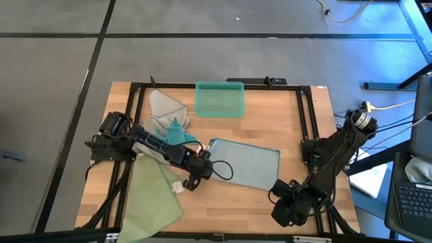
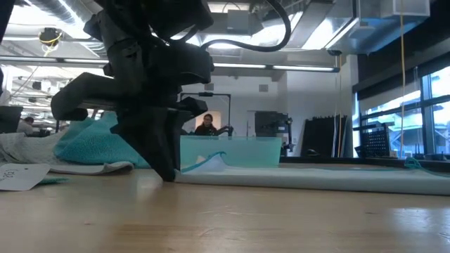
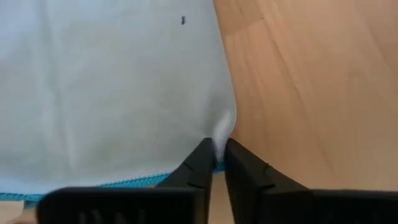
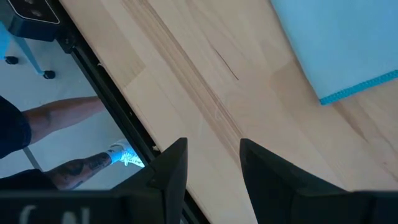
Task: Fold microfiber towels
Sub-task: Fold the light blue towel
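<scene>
A pale blue towel [image 1: 246, 164] lies spread flat on the wooden table, right of centre. My left gripper [image 1: 204, 171] stands at its near left corner, fingers shut on the cloth [image 3: 217, 147]. In the low view the left gripper's fingertips [image 2: 167, 172] reach down to the table at the towel's edge [image 2: 316, 179]. A pale green towel [image 1: 156, 197] lies flat at the near left. Grey [image 1: 165, 104] and teal [image 1: 177, 132] towels are heaped at the far left. My right gripper [image 1: 287, 206] hangs open above bare wood at the near right [image 4: 211, 165]. My left gripper pinches the pale blue towel's near left corner [image 3: 222, 129] between its two fingers, where the cloth puckers into a small ridge. The fingers slant steeply down from the table's left. The rest of the towel lies flat on the table.
A rigid teal bin [image 1: 219, 99] stands at the far middle of the table. A black frame [image 1: 307, 121] runs round the table top. A white tag [image 2: 17, 176] lies near the green towel. A person's legs show beyond the table's edge.
</scene>
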Motion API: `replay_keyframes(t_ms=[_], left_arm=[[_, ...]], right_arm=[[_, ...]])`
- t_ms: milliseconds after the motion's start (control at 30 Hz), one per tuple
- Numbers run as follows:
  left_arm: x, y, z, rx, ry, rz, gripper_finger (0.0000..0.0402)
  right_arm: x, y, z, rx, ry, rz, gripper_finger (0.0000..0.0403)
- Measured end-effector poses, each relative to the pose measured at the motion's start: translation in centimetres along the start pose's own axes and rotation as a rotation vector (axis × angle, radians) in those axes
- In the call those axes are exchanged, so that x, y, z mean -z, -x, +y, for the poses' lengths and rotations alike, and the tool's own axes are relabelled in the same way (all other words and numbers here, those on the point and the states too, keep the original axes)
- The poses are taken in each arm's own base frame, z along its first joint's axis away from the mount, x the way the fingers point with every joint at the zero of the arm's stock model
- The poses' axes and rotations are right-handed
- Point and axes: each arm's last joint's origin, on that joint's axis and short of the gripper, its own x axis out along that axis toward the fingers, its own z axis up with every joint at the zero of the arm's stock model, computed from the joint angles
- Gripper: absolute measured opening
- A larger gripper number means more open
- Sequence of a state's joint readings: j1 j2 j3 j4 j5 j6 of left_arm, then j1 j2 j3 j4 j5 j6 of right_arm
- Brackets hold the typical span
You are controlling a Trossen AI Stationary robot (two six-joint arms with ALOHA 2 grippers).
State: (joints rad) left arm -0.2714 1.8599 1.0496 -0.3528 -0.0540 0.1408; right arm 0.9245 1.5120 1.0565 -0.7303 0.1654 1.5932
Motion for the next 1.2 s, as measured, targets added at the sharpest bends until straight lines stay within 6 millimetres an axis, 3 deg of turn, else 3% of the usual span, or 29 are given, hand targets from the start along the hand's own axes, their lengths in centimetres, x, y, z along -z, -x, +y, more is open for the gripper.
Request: replay_keyframes(t_ms=[300,500,700,900,1067,1200], left_arm=[[-0.3,0.5,0.0,0.044,0.067,0.055,0.0004],[-2.8,2.5,0.5,0.055,0.181,0.014,0.0001],[-6.0,5.2,1.7,0.125,0.422,-0.082,0.0001],[-8.7,7.7,2.1,0.170,0.518,-0.182,0.0001],[-9.4,8.4,2.5,0.174,0.556,-0.211,0.0000],[-9.3,8.4,2.6,0.194,0.587,-0.204,0.0000]], right_arm=[[-1.4,-0.1,0.3,-0.023,-0.038,-0.120,0.0149],[-4.3,-0.3,1.0,-0.091,-0.093,-0.323,0.0149],[-6.8,0.1,2.5,-0.185,0.114,-0.493,0.0149],[-7.3,0.1,2.6,-0.185,0.134,-0.513,0.0149],[-7.8,0.2,2.5,-0.141,0.211,-0.584,0.0150],[-9.3,0.2,2.4,-0.107,0.322,-0.613,0.0155]])
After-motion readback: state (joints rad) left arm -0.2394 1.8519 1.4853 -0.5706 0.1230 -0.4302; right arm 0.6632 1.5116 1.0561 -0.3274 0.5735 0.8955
